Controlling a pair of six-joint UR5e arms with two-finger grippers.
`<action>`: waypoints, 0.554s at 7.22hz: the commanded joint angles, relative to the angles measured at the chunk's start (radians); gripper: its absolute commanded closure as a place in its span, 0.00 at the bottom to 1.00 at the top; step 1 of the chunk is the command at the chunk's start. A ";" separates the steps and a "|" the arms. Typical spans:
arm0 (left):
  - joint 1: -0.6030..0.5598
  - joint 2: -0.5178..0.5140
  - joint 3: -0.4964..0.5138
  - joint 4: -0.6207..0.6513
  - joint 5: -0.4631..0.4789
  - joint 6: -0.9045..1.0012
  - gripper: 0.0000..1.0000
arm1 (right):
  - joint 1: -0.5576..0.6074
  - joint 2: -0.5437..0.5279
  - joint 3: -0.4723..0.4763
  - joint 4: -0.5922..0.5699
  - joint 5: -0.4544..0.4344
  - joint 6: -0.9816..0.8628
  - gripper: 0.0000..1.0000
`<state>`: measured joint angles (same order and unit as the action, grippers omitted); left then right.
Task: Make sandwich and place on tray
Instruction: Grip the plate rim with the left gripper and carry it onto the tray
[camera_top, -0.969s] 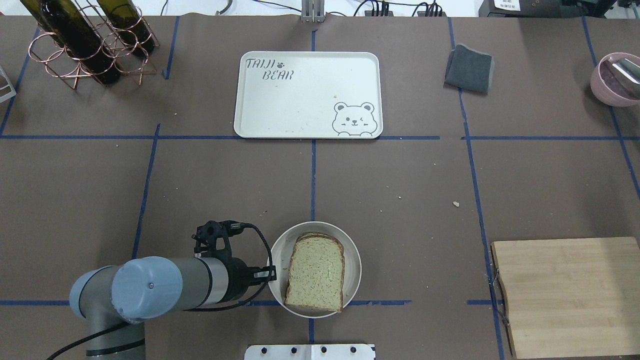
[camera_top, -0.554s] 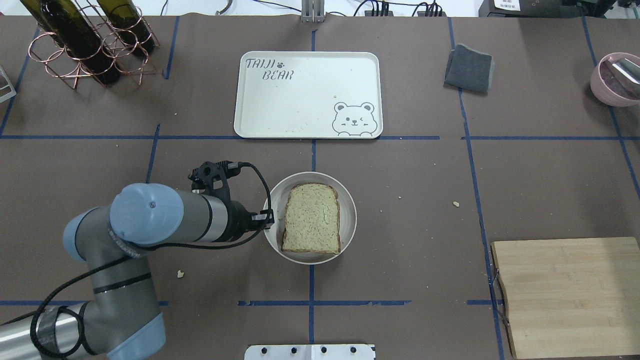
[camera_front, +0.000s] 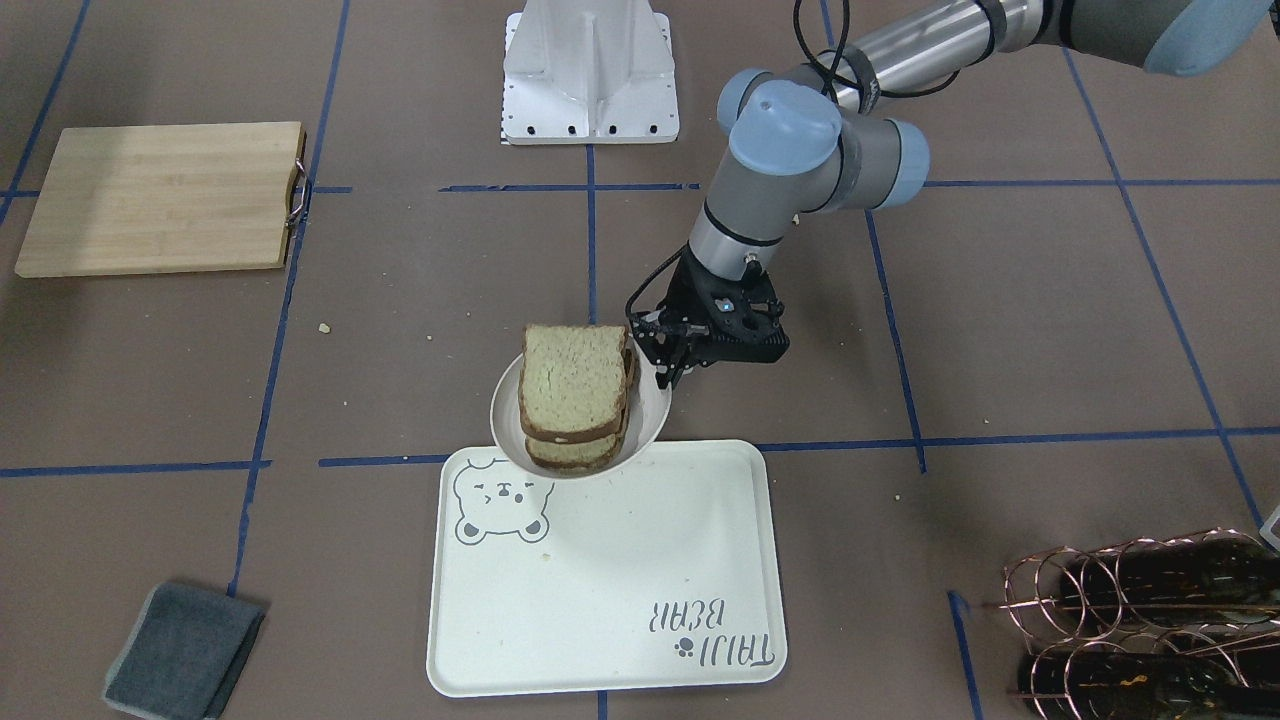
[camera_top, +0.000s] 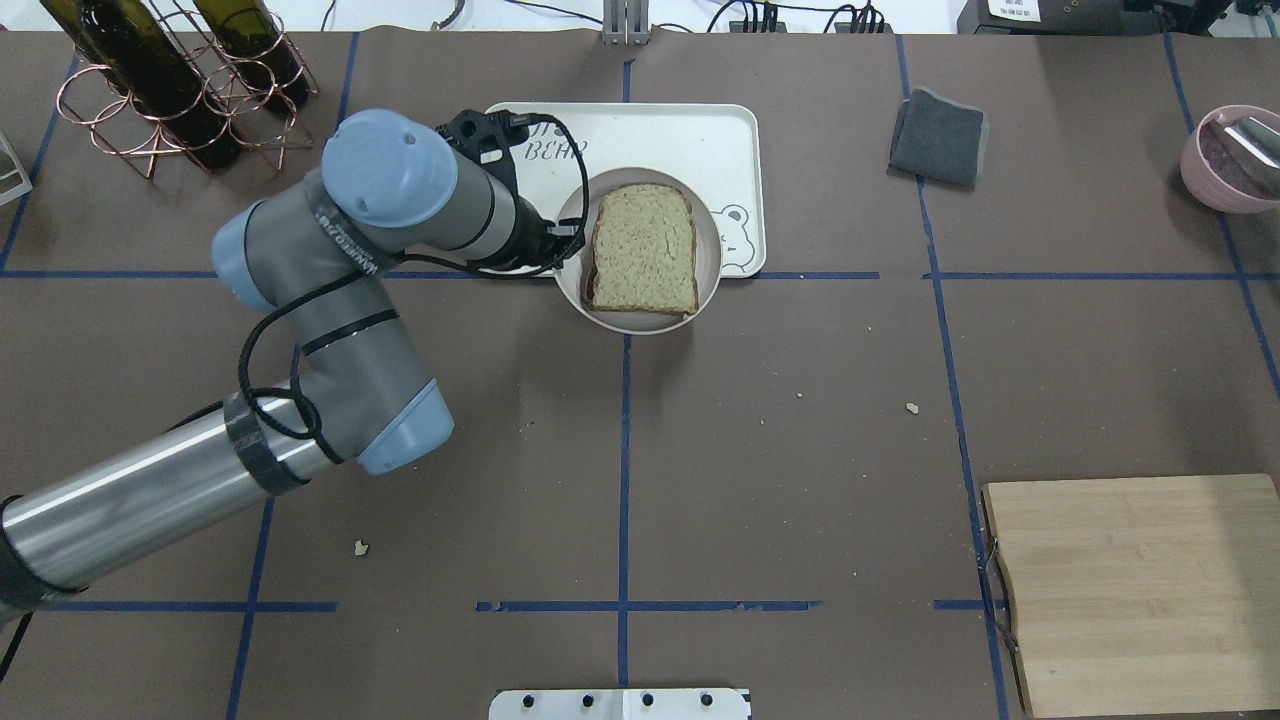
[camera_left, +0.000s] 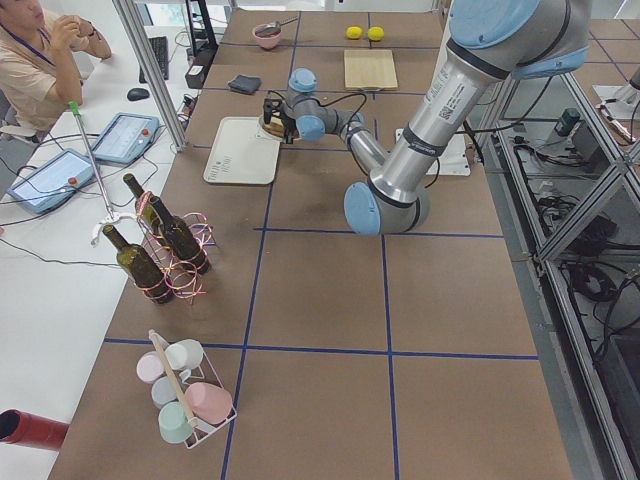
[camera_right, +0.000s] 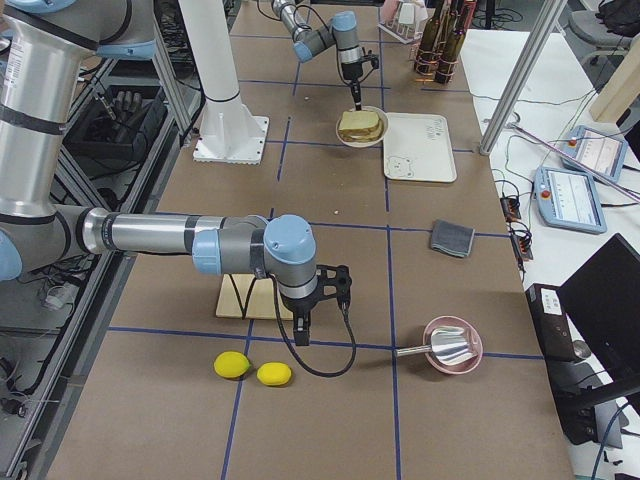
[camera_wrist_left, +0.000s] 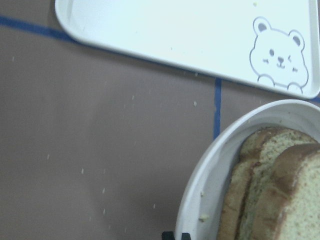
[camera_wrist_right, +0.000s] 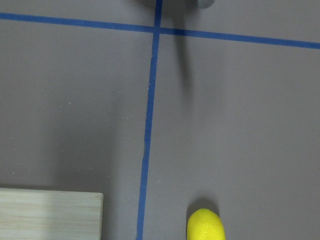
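The sandwich (camera_top: 643, 248), two stacked slices of speckled brown-crusted bread, lies on a small round off-white dish (camera_top: 706, 262). The egg is hidden between the slices. My left gripper (camera_top: 570, 243) is shut on the dish's left rim and holds it, tilted, above the table (camera_front: 668, 375). The dish hangs over the near edge of the cream tray (camera_top: 700, 130) with the bear drawing (camera_front: 620, 580). The left wrist view shows the dish rim (camera_wrist_left: 210, 165), the bread (camera_wrist_left: 270, 190) and the tray (camera_wrist_left: 175, 30). My right gripper (camera_right: 305, 328) hangs low over the table far right; I cannot tell if it is open.
A wooden cutting board (camera_top: 1130, 590) lies at the near right. A grey cloth (camera_top: 938, 135) and a pink bowl (camera_top: 1230, 155) are at the far right. A copper rack with wine bottles (camera_top: 180, 90) stands far left. Two lemons (camera_right: 250, 370) lie by the right gripper.
My left arm has carried the dish with the sandwich from the near side of the table forward to the tray's near edge. The grip on the rim has stayed the same.
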<state>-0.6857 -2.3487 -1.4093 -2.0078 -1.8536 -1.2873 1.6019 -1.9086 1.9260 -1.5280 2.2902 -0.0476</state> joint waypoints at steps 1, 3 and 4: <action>-0.058 -0.148 0.323 -0.139 -0.016 0.051 1.00 | 0.001 0.000 0.001 0.000 0.000 0.000 0.00; -0.055 -0.176 0.438 -0.198 -0.003 0.055 1.00 | 0.001 0.003 0.001 0.000 0.000 0.002 0.00; -0.057 -0.176 0.438 -0.203 0.001 0.097 0.93 | 0.001 0.005 -0.001 -0.001 0.000 0.002 0.00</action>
<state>-0.7412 -2.5182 -0.9976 -2.1960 -1.8586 -1.2241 1.6030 -1.9052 1.9261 -1.5281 2.2902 -0.0465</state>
